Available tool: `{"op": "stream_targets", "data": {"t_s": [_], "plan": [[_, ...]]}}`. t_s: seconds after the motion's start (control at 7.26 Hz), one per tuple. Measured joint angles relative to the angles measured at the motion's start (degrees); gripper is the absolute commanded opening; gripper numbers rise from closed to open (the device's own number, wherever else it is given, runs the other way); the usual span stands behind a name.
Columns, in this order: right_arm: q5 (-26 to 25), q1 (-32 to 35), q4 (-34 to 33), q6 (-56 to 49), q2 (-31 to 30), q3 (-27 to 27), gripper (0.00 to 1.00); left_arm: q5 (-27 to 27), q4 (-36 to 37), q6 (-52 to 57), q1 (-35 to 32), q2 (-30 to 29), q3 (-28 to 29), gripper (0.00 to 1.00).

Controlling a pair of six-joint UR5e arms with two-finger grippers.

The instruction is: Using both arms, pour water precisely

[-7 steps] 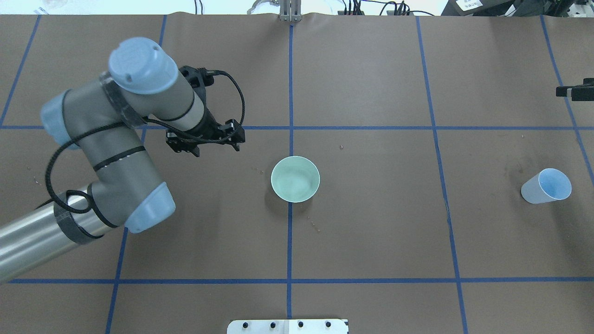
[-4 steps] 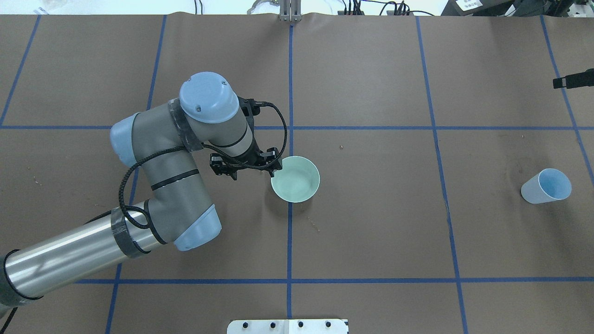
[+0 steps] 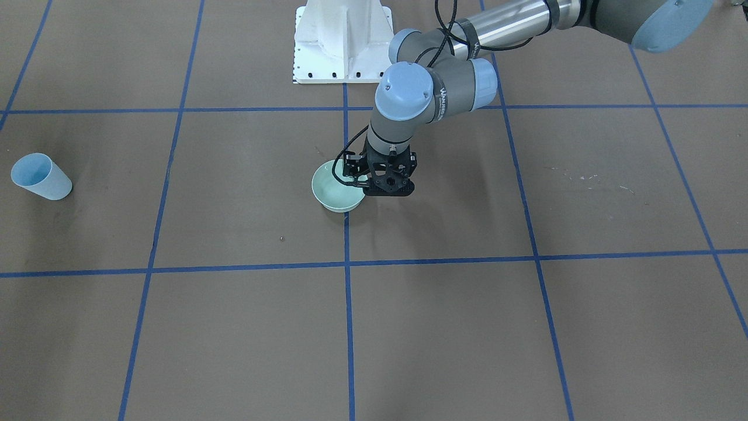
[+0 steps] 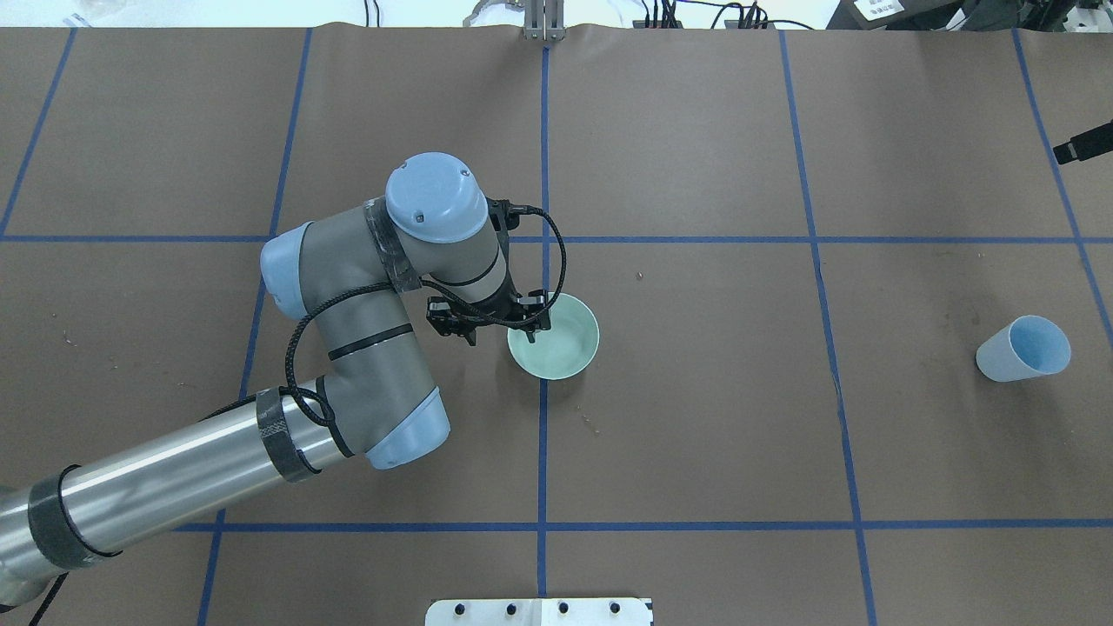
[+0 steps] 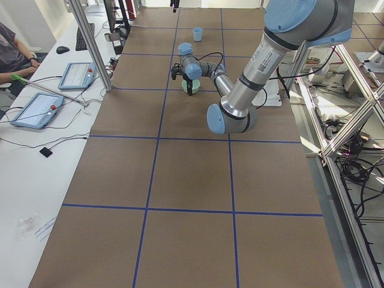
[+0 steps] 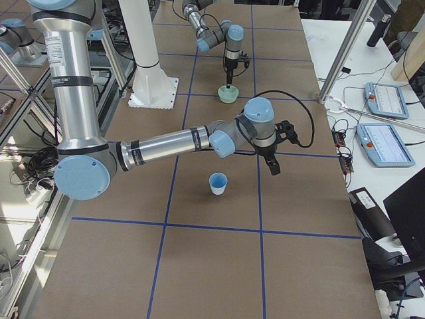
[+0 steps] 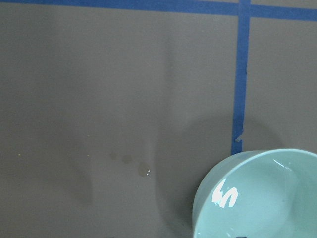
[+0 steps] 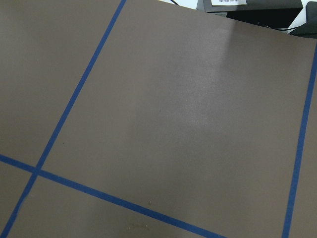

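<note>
A pale green bowl [image 4: 561, 341] stands at the table's middle; it also shows in the front view [image 3: 333, 193] and the left wrist view [image 7: 262, 198]. My left gripper [image 4: 509, 332] points down at the bowl's left rim, open, one finger over the inside. A white glare [image 7: 224, 193] shines on the bowl's inner wall; I cannot tell if it is the water. A light-blue cup [image 4: 1024, 349] stands far right. My right gripper [image 6: 274, 167] hangs beyond the cup [image 6: 217, 183], apart from it; it is open. Only a black part [image 4: 1083, 143] of it shows overhead.
Small wet drops [image 7: 143, 171] lie on the brown paper left of the bowl. Blue tape lines [image 4: 544, 452] grid the table. The white pedestal [image 3: 342, 41] stands at the robot's edge. Tablets and cables [image 5: 36, 108] lie along the operators' side.
My left arm has swung right and its gripper has come from the table's left part to the bowl's left rim. The right gripper's black part has shifted slightly towards the far right edge.
</note>
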Motion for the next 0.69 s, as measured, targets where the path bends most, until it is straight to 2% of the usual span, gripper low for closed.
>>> {"op": "stream_targets", "data": {"t_s": [0.14, 0.28, 0.41, 0.69], "plan": [[0.0, 0.1, -0.9, -0.7, 0.1, 0.3, 0.99, 0.0, -0.2, 0.0, 0.2, -0.4, 0.8, 0.49], [-0.1, 0.1, -1.2, -0.9, 0.0, 0.3, 0.99, 0.0, -0.5, 0.0, 0.3, -0.8, 1.6, 0.07], [0.0, 0.1, -1.3, -1.0, 0.0, 0.3, 0.99, 0.0, -0.9, -0.1, 0.3, -1.0, 2.1, 0.00], [0.4, 0.2, -1.4, -1.1, -0.2, 0.4, 0.99, -0.3, -1.0, -0.2, 0.4, -1.1, 2.2, 0.00]]}}
